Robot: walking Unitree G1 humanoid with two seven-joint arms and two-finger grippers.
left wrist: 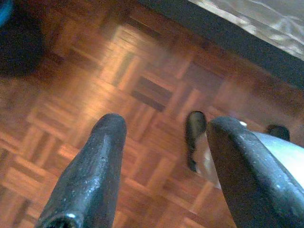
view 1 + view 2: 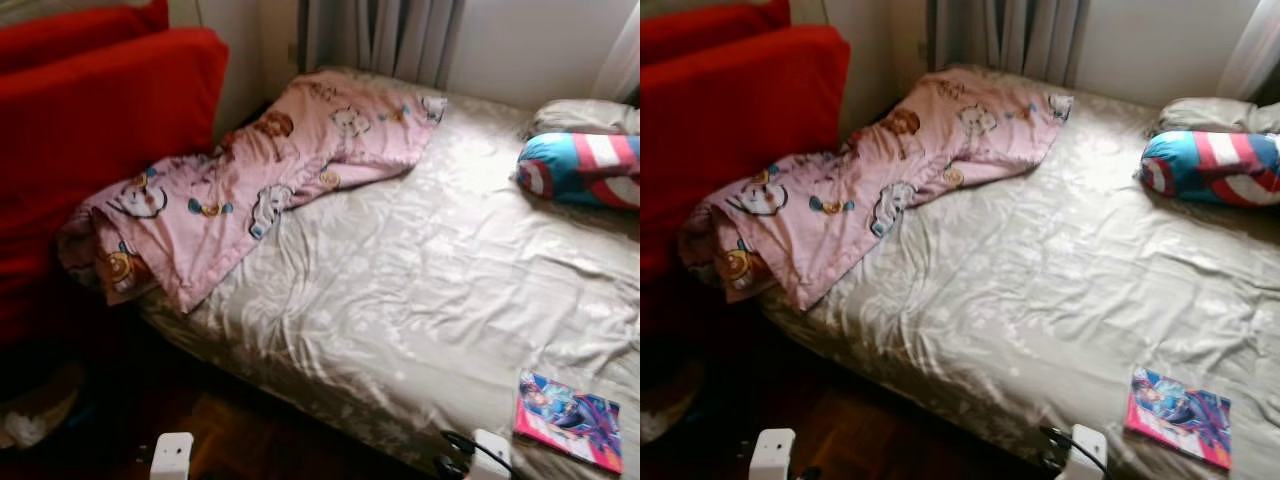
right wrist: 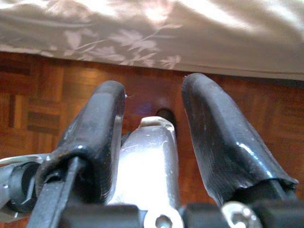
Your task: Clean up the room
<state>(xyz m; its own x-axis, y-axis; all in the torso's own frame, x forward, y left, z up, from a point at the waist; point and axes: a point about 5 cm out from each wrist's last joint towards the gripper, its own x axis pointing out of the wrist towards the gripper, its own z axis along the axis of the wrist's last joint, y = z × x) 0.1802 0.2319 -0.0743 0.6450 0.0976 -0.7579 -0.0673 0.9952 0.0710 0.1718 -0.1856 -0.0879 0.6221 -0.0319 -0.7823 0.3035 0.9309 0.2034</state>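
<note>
A pink cartoon-print blanket (image 2: 240, 185) lies crumpled along the left side of the bed (image 2: 420, 270), hanging over its near left corner. A colourful magazine (image 2: 568, 418) rests flat on the beige sheet near the bed's front right edge. A blue, red and white striped bolster pillow (image 2: 585, 168) lies at the far right, in front of a grey pillow (image 2: 585, 116). My left gripper (image 1: 164, 137) hangs open over the parquet floor beside the bed. My right gripper (image 3: 154, 102) is open too, over the floor at the bed's edge, holding nothing.
A red sofa or cushion stack (image 2: 90, 130) stands close against the bed's left side. Something pale lies in a dark bin (image 2: 30, 425) at lower left. Curtains (image 2: 380, 35) hang behind the bed. Parquet floor (image 1: 95, 95) runs along the bed's front.
</note>
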